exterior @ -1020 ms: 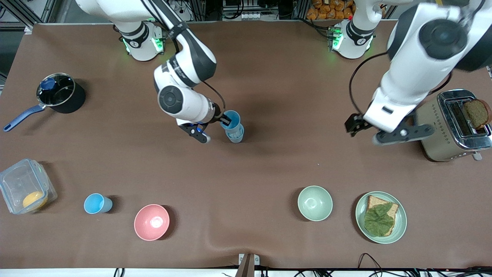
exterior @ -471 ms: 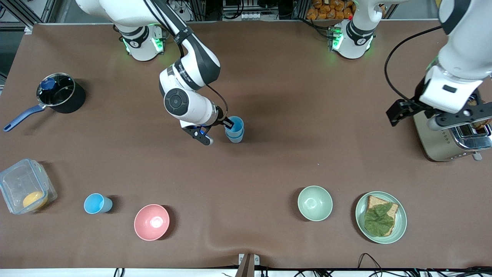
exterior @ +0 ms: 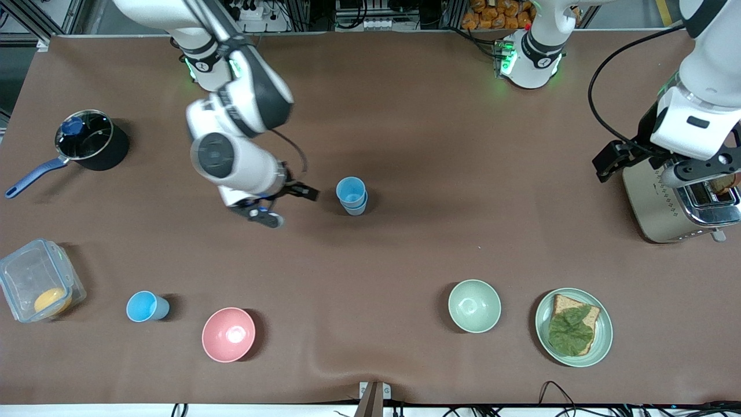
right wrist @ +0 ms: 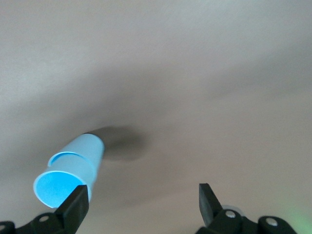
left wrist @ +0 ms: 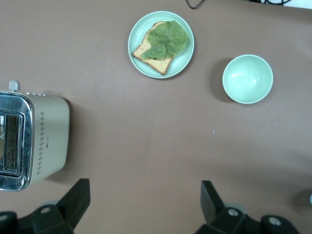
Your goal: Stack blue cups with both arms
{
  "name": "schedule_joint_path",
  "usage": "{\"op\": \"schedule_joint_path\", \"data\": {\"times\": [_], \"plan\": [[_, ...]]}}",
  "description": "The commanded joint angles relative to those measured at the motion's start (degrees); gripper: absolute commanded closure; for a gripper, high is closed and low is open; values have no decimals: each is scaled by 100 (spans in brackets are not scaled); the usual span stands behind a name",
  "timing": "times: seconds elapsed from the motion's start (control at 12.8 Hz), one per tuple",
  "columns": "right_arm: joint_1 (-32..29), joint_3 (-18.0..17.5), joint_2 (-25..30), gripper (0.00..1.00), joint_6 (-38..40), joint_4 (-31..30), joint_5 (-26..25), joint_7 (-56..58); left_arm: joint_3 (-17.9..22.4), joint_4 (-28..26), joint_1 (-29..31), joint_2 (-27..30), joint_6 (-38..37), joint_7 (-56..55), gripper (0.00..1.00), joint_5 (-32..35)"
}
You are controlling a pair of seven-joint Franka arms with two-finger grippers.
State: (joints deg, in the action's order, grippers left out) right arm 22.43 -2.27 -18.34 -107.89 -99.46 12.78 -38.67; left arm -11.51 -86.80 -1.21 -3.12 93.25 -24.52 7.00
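Two blue cups stand nested, one inside the other, at the middle of the table. They also show in the right wrist view. My right gripper is open and empty, just beside the stack toward the right arm's end, clear of it; the right wrist view shows its spread fingers. Another sky blue cup stands alone near the front edge, beside the pink bowl. My left gripper hangs open and empty by the toaster; it waits.
A pale green bowl and a plate with bread and lettuce sit near the front. A black saucepan and a clear box are at the right arm's end. The toaster shows in the left wrist view.
My right gripper let go of the upper cup, leaving it nested in the lower one, and drew back toward the right arm's end. The left arm swung over to the toaster.
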Motion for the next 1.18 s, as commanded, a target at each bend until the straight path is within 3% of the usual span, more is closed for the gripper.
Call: {"op": "schedule_joint_path", "data": {"times": [0.0,0.47,0.63,0.94,1.1], "plan": [[-580,-81,620,0,277,-362,-467,1084,-71,58,103,110,-228,255,0,-129],[-2109,-72,1622,0,909,-372,-1137,4154,-36,23,604,434,-290,1159,0,-665],[-2322,-72,1930,0,1059,-328,-1164,4271,-36,32,639,392,-290,1256,0,-648],[-2314,-107,1905,0,1963,707,-1463,4473,464,128,429,339,-316,1784,0,-665],[-2340,-55,1984,0,2114,779,-1463,4464,579,172,297,304,-395,1793,0,-656]]}}
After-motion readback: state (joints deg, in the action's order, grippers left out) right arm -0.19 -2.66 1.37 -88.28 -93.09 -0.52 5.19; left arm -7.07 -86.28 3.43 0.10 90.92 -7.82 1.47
